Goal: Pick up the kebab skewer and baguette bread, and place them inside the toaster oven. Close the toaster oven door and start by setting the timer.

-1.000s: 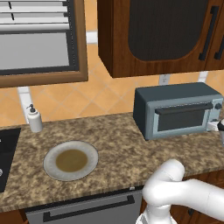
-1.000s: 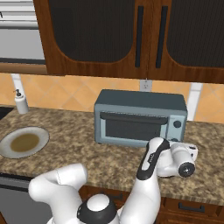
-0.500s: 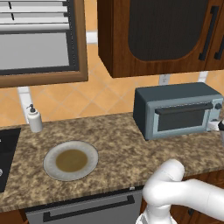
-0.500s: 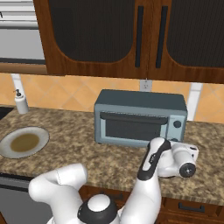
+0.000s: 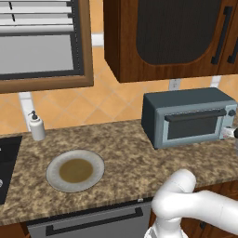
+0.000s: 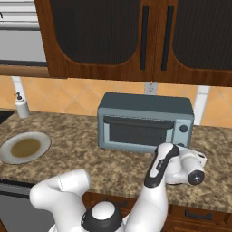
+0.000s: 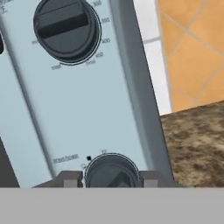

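The blue-grey toaster oven (image 5: pixel 186 100) (image 6: pixel 145 103) stands on the counter below the wall cabinets. Its door (image 5: pixel 193 125) (image 6: pixel 140 131) is closed, with the dark handle bar along the top. My gripper (image 7: pixel 109 179) (image 6: pixel 183 147) reaches the knob panel on the oven's right side. It is shut on the lower timer knob (image 7: pixel 111 168), one fingertip (image 7: pixel 70 178) on each side. The upper knob (image 7: pixel 65 28) sits free above it. The kebab skewer and the baguette bread are hidden from view.
A round plate (image 5: pixel 75 170) (image 6: pixel 25 147) lies on the counter to the left with nothing on it. A soap dispenser (image 5: pixel 36 125) (image 6: pixel 21 105) stands by the back wall. A dark stove edge (image 5: pixel 7 162) lies at far left.
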Available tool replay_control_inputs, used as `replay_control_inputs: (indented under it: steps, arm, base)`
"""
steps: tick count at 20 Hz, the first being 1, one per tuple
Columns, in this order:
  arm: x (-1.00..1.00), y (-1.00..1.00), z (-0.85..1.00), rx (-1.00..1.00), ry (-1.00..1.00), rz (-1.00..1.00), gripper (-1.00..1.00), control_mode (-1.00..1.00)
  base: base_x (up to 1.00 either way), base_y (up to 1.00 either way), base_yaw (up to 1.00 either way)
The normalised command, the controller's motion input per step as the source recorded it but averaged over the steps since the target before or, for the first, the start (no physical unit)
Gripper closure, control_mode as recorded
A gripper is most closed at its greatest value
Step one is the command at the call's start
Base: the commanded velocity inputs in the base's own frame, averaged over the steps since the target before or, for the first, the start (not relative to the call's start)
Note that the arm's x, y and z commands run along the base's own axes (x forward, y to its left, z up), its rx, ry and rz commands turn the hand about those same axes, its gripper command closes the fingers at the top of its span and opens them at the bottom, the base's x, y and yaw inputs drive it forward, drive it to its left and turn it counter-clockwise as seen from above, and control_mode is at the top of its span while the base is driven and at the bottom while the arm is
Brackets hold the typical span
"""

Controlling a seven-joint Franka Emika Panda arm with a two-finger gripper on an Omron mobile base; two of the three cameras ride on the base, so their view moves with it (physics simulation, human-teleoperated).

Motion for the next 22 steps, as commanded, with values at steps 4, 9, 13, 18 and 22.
replay_control_inputs:
  steps: [4,9,13,18,22]
  arm:
    - [0.0,-0.03,-0.12,0.22,-0.01,-0.01,1.0,-1.0]
    - [0.0,-0.03,-0.16,0.23,-0.03,0.0,1.0,-1.0]
    - [0.0,-0.05,-0.13,0.24,-0.04,0.0,1.0,-1.0]
    - [0.0,-0.05,-0.11,0.25,-0.03,0.0,1.0,-1.0]
    - [0.0,-0.13,-0.11,0.26,-0.02,0.0,1.0,-1.0]
  base:
    - [0.0,0.0,0.0]
    - [0.0,0.0,0.0]
    - [0.0,0.0,0.0]
    - [0.0,0.0,0.0]
    - [0.0,0.0,0.0]
